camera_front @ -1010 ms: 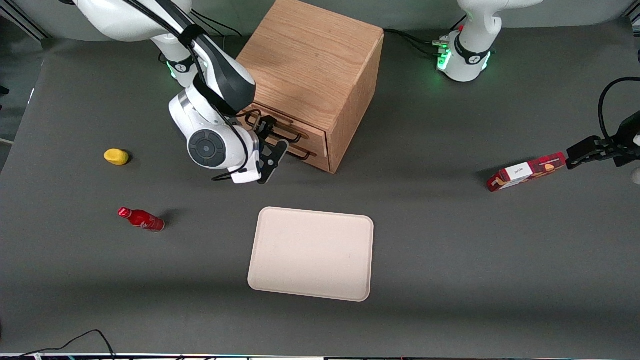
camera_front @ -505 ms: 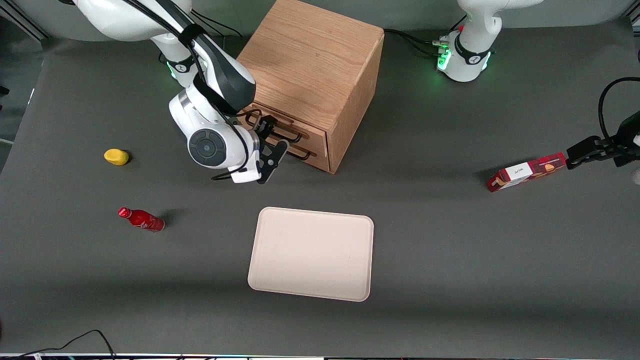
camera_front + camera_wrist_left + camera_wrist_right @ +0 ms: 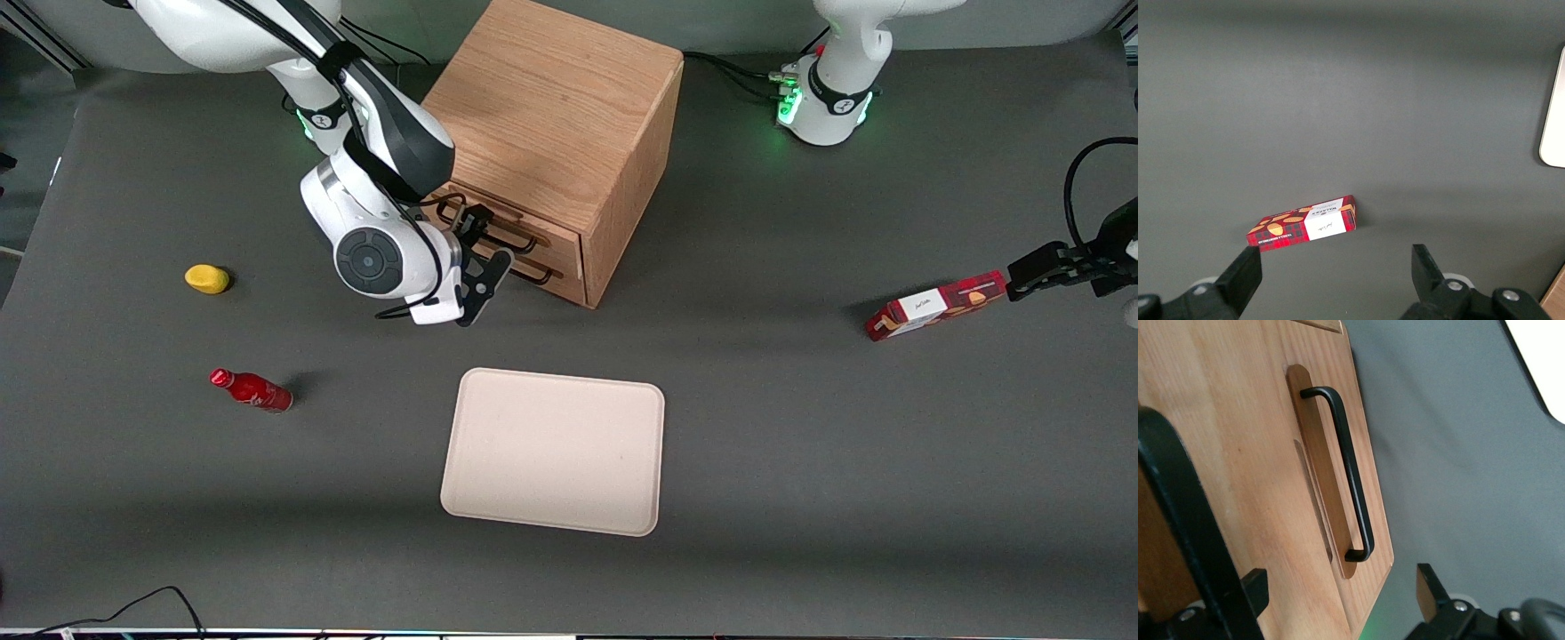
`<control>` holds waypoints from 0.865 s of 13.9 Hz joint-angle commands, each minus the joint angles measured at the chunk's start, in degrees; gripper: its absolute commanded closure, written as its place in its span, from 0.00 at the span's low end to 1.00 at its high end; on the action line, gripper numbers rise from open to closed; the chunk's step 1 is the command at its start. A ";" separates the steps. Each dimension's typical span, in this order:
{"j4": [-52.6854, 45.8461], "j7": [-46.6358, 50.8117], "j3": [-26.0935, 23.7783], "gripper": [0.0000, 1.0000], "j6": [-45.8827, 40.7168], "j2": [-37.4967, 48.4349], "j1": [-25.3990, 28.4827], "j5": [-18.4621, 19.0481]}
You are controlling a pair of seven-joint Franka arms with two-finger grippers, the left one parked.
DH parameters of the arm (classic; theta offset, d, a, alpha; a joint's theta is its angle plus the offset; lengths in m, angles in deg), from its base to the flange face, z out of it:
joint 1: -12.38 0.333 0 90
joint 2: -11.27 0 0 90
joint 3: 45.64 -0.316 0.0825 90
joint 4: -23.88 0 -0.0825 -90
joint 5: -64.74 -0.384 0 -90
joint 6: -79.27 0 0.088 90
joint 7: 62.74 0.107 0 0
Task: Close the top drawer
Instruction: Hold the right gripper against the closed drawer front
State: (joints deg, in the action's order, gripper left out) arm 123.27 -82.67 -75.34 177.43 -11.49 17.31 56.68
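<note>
Beige tray [image 3: 553, 451], red bottle [image 3: 252, 390], yellow object [image 3: 206, 279], red plaid box [image 3: 936, 306], grey table [image 3: 800, 444]

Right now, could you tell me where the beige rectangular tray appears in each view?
Front view: beige rectangular tray lies nearer the camera than the oak cabinet.
Left wrist view: a sliver at the edge.
Right wrist view: one pale corner.
Shared landmark: the cabinet, open claw at its drawers.

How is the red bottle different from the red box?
The red bottle is round and capped; the red box is flat-sided with a white label. The bottle lies toward the working arm's end, the box toward the parked arm's. Both are red. The gripper is open in front of the cabinet.
</note>
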 commanded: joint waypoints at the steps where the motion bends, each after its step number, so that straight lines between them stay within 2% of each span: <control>1: 2.65 2.96 -2.21 0.00 0.37 0.70 0.26 -0.38; 12: 1.95 5.07 -3.35 0.00 -1.92 0.70 -0.01 -0.56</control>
State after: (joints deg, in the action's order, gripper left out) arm 123.43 -80.86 -76.31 176.83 -11.47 17.06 56.84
